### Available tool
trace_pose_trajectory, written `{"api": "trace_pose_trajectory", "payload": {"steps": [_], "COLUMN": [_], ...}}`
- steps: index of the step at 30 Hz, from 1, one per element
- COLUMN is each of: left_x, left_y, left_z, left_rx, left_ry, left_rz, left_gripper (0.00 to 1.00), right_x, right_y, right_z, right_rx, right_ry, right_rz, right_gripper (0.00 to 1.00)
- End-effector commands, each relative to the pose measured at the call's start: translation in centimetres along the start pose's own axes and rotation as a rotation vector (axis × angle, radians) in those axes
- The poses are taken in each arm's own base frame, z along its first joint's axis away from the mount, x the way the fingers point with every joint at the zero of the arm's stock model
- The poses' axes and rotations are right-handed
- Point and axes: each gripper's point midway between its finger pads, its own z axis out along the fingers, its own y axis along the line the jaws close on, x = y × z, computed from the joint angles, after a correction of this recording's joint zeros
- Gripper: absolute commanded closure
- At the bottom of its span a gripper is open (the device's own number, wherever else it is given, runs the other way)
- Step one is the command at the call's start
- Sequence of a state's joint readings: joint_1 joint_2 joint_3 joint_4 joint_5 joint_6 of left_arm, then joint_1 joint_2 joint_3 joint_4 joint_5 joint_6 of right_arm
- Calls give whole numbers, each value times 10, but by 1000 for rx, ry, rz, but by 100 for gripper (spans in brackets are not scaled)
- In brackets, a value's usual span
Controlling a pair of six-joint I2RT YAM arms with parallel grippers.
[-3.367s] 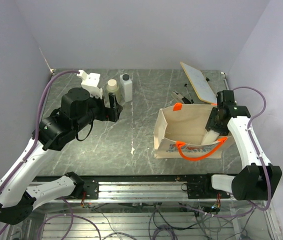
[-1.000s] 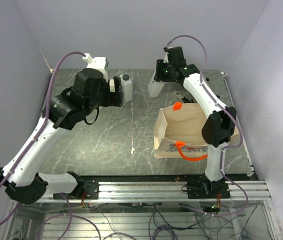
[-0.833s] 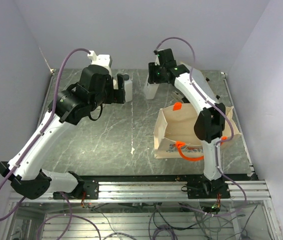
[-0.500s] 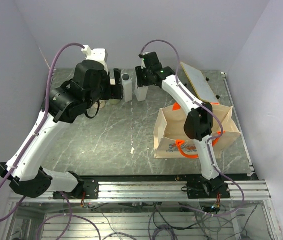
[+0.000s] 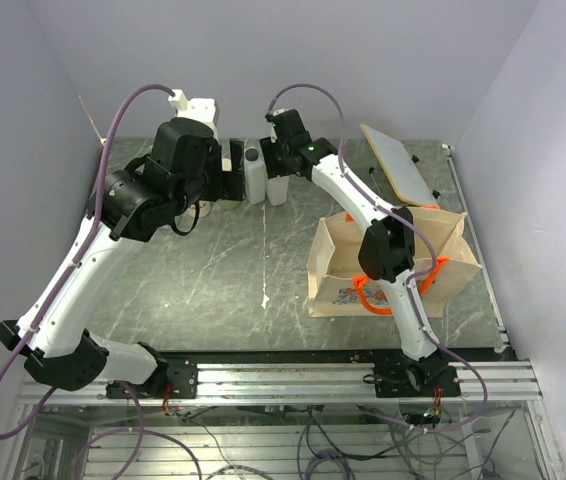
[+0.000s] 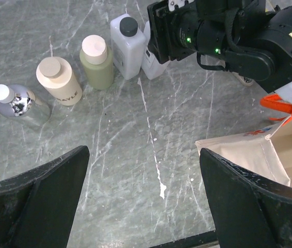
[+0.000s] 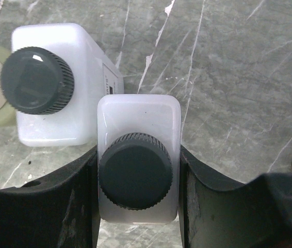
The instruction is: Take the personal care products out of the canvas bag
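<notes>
R end effector (image 7: 137,199) is pinching a white bottle w/ black cap (image 7: 138,116) by its sides, upright, just beside the 2nd white bottle (image 7: 81,88) at the far part of the surface (image 6: 110,181). Next in the row: olive-green bottle (image 6: 96,68), cream bottle (image 6: 59,82), silver bottle (image 6: 22,106). L end effector (image 6: 143,155) is spread wide above the surface. Canvas bag (image 5: 335,292) stands well apart from the bottles, closer to the arm bases.
</notes>
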State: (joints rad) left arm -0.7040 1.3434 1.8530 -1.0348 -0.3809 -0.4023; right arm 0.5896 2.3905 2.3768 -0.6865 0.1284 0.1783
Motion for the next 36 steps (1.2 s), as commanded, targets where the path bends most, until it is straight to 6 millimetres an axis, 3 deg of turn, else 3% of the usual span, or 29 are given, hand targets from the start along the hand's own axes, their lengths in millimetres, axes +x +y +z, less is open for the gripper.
{"api": "trace_pose_trajectory", "payload": {"steps": [1, 7, 15, 21, 28, 33, 36], "left_x": [-11, -11, -12, -7, -2, 2, 8], "left_y": [1, 5, 7, 8, 4, 1, 0], "left_z": [-5, -5, -3, -3, -9, -22, -34], "left_rx": [-6, -25, -40, -40, 7, 62, 94], "left_ry": [-27, -28, -33, -33, -51, -65, -48], "left_rz": [29, 48, 56, 31, -26, -74, -119], "left_gripper": [1, 1, 1, 1, 1, 1, 1], "right_x": [-47, -41, -34, -45, -62, -55, -49], "right_y": [-1, -2, -1, -5, -9, -18, -21], "right_z": [-9, 0, 5, -7, -44, -87, -124], "right_rx": [15, 23, 19, 30, 36, 59, 54], "right_ry": [-153, -142, -123, -147, -174, -144, -140], "right_rz": [10, 3, 10, 11, 35, 48, 92], "right_gripper": [93, 86, 49, 28, 21, 19, 16]}}
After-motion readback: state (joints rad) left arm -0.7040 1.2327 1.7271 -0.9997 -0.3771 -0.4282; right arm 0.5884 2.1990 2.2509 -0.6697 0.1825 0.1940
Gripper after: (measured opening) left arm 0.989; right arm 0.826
